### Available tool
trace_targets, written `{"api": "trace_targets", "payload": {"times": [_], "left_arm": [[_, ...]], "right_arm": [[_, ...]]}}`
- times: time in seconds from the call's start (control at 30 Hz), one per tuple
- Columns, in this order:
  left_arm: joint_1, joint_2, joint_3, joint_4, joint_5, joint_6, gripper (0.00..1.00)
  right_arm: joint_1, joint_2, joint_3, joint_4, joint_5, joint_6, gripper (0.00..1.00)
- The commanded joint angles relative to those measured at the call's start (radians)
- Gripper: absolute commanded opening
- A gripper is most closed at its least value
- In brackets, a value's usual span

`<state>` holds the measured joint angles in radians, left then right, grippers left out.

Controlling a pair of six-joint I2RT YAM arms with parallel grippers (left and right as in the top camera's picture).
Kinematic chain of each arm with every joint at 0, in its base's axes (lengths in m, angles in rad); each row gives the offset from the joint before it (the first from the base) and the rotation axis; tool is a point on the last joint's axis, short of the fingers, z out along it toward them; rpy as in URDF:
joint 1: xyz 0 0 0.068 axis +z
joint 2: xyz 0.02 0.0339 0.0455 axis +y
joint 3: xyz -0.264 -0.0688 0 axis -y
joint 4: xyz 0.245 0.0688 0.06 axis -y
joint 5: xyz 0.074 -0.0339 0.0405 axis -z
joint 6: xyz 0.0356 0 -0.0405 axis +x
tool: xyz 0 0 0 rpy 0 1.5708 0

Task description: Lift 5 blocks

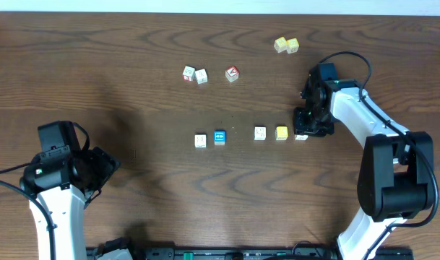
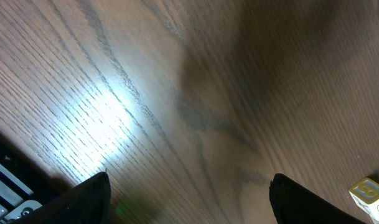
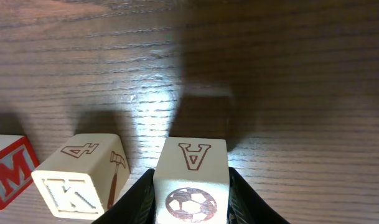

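Overhead view shows the five blocks [image 1: 260, 133] lying in a row across the middle of the table [image 1: 133, 87], all apparently resting on the wood. The right gripper [image 1: 306, 130] is down at the right-hand end of that row. Its wrist camera shows its dark jaws pressed against both sides of the end block [image 3: 191, 180], a cream cube printed with an A and a football. That block appears to sit on the table, so I judge a grasp made but no lift begun. The other four, the blue block [image 1: 220, 136] and the yellow block [image 1: 281, 133] among them, stand free of either arm. The left gripper [image 1: 104, 167] waits well apart at the near left, jaws spread wide and holding nothing. Assessment: one block is grasped and no lift is visibly complete. The red-topped cube [image 1: 232, 74] farther back lies outside the row.
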<state>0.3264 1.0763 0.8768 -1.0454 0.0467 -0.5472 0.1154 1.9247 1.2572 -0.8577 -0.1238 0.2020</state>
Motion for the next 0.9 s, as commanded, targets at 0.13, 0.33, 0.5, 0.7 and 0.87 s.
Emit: {"api": "trace_targets", "payload": {"times": [0.13,0.33,0.5,0.7,0.87], "left_arm": [[0.006,0.001,0.014,-0.005,-0.002,-0.005,0.82],[0.006,0.001,0.014,-0.005,-0.002,-0.005,0.82],[0.006,0.001,0.014,-0.005,-0.002,-0.005,0.82],[0.006,0.001,0.014,-0.005,-0.002,-0.005,0.82],[0.006,0.001,0.014,-0.005,-0.002,-0.005,0.82]], "right_arm": [[0.011,0.013,-0.004,0.01,-0.027,0.002,0.31],[0.018,0.013,-0.004,0.014,-0.027,-0.009,0.31],[0.017,0.013,-0.004,0.013,-0.023,-0.017,0.32],[0.017,0.013,-0.003,0.009,-0.023,-0.024,0.38],[0.017,0.013,0.006,0.003,-0.023,-0.024,0.45]]}}
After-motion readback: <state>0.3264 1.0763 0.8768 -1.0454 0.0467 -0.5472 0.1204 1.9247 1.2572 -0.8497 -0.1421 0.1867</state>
